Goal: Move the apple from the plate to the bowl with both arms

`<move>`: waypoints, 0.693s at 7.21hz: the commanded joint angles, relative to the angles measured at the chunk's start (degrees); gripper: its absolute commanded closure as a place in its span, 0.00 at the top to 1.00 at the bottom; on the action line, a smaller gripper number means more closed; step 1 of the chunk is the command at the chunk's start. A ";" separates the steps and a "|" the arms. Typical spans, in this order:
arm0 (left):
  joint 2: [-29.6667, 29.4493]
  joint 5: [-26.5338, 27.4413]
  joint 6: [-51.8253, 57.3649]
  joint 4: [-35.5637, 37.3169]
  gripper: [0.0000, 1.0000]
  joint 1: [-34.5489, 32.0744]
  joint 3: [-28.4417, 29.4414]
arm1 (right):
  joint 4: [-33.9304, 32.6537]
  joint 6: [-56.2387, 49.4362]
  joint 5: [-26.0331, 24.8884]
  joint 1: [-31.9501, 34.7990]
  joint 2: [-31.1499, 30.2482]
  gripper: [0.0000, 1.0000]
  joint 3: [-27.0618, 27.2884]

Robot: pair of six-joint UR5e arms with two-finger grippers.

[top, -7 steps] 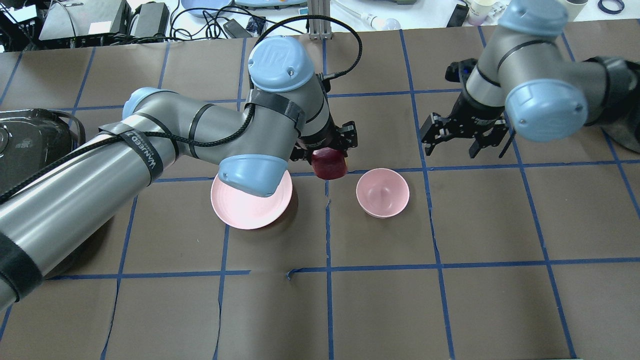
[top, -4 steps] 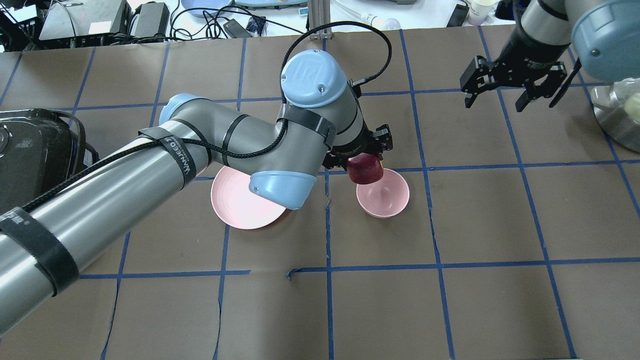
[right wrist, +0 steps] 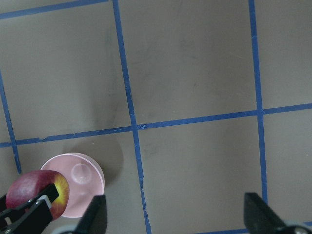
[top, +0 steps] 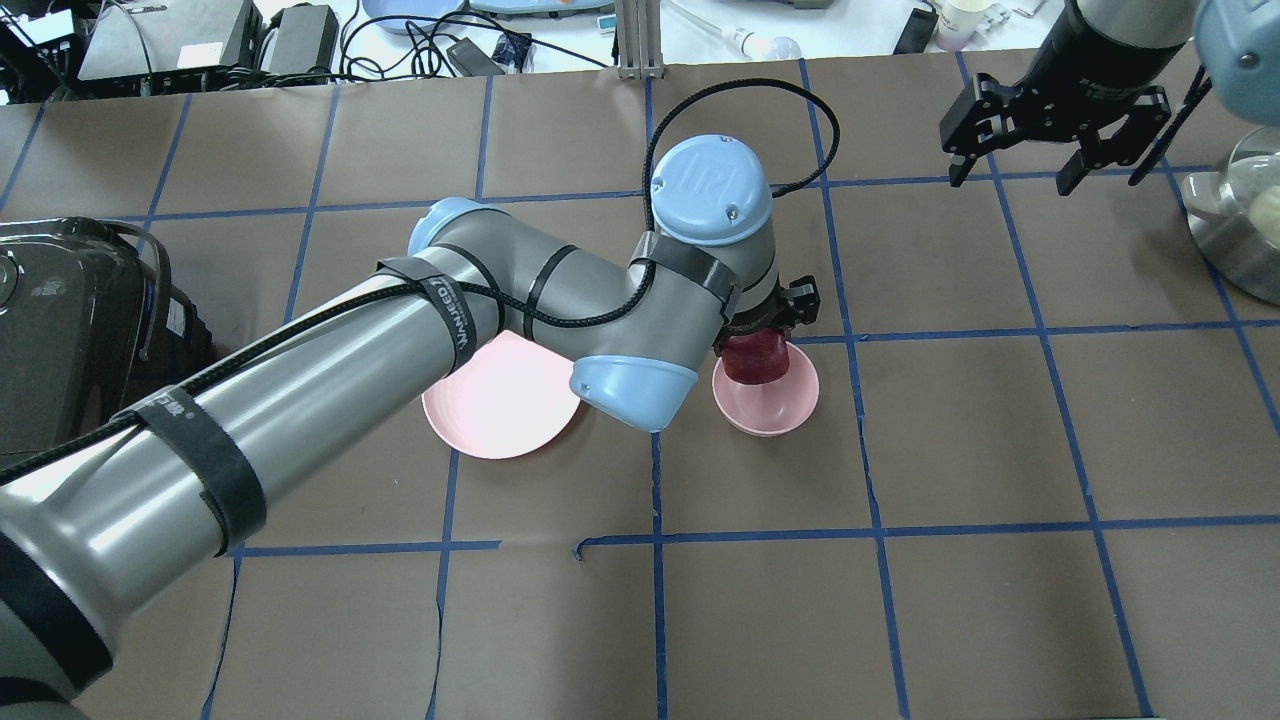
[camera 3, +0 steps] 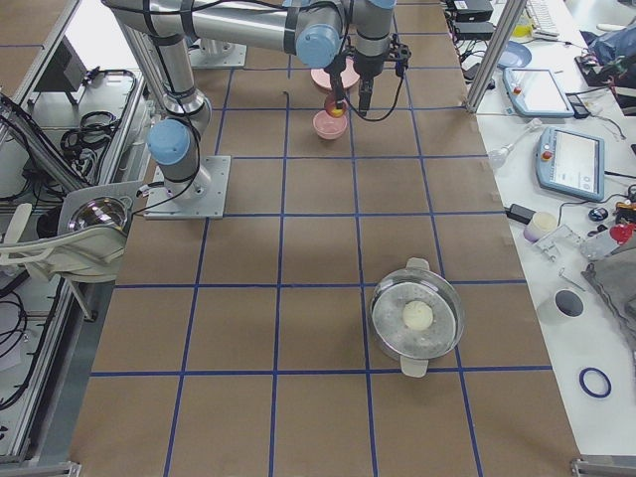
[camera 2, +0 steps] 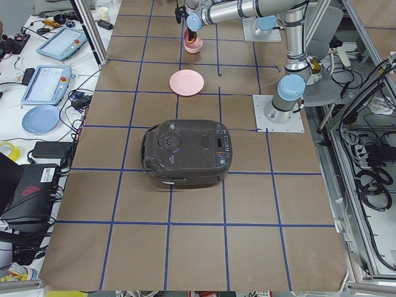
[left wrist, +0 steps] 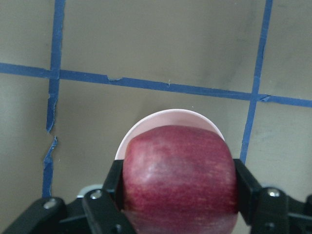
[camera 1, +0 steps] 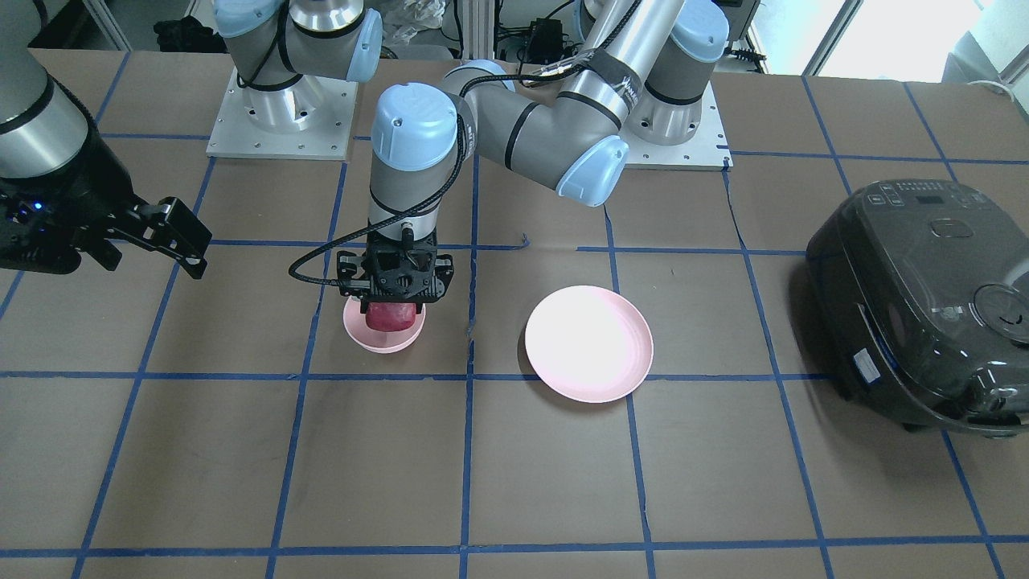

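My L claw point(top: 765, 335) is clenched on the apple point(top: 755, 358), one finger point(left wrist: 113, 183) pressed to each side. The dark red skin fills the low half of the L wrist cam. Claw points straight down. Apple hangs right over the bowl point(top: 772, 408), off the plate point(top: 490, 415). From the front cam its lower part looks to sit w/in the bowl's mouth, but I can't tell if it touches the pink inside. In the L wrist cam the bowl's rim shows as an arc just behind the apple. R wrist cam shows a yellowish patch on the apple's side.

Plate lies flat on the desk point(top: 1000, 450), beside the bowl toward my L side, w/ a gap of brown paper btwn them. In the overhead cam my L arm point(top: 300, 390) covers part of the plate's edge.

My R claw point(top: 1012, 172) is released: fingers spread wide, nothing btwn them. It hangs above the desk, well apart from the bowl, toward the far R corner. Its wrist cam looks down on blue tape lines point(right wrist: 134, 127) and catches bowl + apple at the lower corner.

Other stuff: dark rice cooker point(camera 1: 916, 297) at the desk's L end, well apart from the plate. Metal pot point(camera 3: 376, 320) w/ a pale ball point(camera 3: 416, 314) in it sits at the R end.
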 commanded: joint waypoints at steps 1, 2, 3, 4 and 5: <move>-1.46 1.66 -0.08 -0.06 0.10 -1.02 0.96 | -0.17 0.09 -0.28 -0.13 -0.32 1.00 -0.12; -2.07 1.83 -0.08 -0.06 0.10 -1.64 0.96 | -0.52 0.09 -0.28 -0.14 -0.32 1.00 -0.20; -2.78 3.75 0.01 -0.06 0.10 -2.43 0.96 | -0.35 0.09 -0.28 -0.14 -0.32 1.00 -0.20; -3.31 3.86 0.10 -0.06 0.12 -2.70 0.96 | -0.26 0.09 -0.28 -0.14 -0.41 1.00 -0.20; -3.57 3.77 0.01 0.03 0.14 -2.79 0.96 | -0.26 0.01 -0.28 -0.14 -0.50 1.00 -0.38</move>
